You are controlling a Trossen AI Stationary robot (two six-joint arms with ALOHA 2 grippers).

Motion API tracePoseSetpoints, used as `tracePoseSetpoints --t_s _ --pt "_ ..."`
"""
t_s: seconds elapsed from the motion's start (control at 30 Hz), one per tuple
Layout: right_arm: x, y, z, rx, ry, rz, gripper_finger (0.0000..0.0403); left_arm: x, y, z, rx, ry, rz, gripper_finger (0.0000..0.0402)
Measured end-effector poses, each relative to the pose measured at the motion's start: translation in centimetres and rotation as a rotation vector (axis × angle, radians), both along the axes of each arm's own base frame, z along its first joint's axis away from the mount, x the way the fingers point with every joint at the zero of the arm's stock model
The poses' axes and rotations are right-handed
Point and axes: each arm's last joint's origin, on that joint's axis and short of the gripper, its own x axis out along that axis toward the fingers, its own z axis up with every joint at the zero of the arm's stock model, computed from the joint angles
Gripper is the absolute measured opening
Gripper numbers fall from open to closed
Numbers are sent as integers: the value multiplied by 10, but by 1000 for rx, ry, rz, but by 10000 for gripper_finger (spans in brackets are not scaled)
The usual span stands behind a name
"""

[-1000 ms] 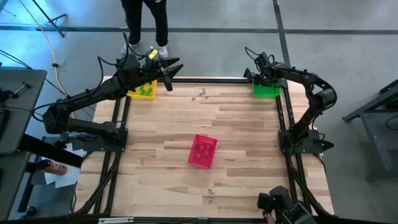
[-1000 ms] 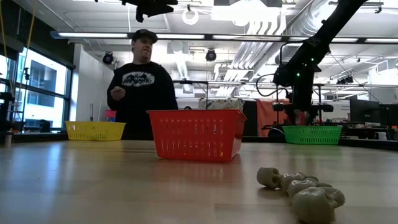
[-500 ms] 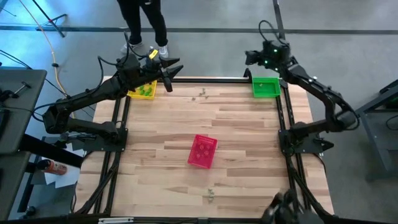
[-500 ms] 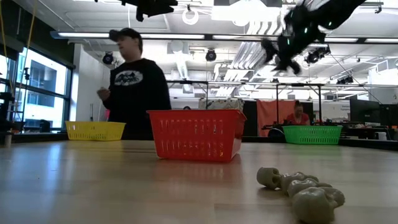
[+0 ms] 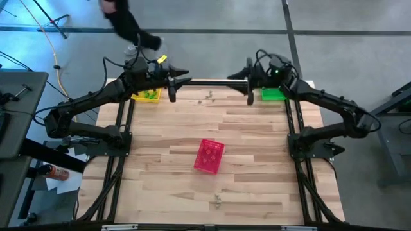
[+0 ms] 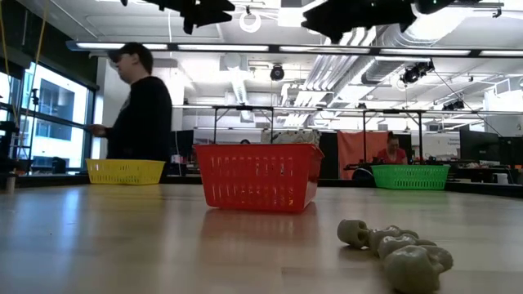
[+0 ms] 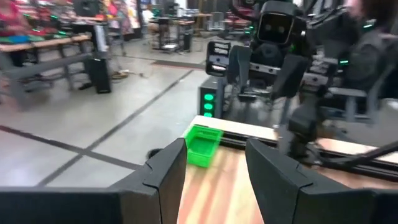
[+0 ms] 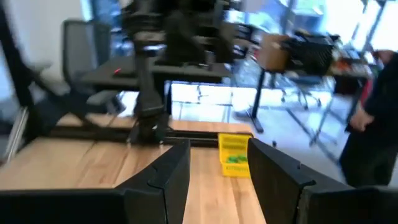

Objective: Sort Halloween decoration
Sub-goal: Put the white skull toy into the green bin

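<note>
Fingers of both grippers stand parted, empty — left gripper point(image 5: 174, 85) near the yellow basket point(image 5: 146, 94) at eleven o'clock, right gripper point(image 5: 248, 82) beside the green basket point(image 5: 274, 94) at one.

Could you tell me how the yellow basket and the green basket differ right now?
The yellow basket sits at the table's far left corner, under the left arm; the green basket sits at the far right corner, beside the right arm. Green trinkets show in the yellow basket; nothing is discernible in the green basket. Both are small mesh baskets standing upright.
</note>
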Motion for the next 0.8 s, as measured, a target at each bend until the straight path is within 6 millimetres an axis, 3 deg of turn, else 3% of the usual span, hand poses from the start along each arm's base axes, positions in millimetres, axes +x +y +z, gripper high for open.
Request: tracePoseSetpoints --t_s 0.17,0.6,0.7,0.8 --pt "10 16 1 -81 -8 41 155 0 -2 -1 -20 4 -55 154" --pt "11 16 1 -35 -6 -12 155 2 0 0 -59 -33 -45 154" --pt "11 16 1 -36 -6 -23 155 11 12 4 -98 -41 51 154" --pt "11 16 1 -36 -5 -33 155 22 37 8 -163 -1 135 154"
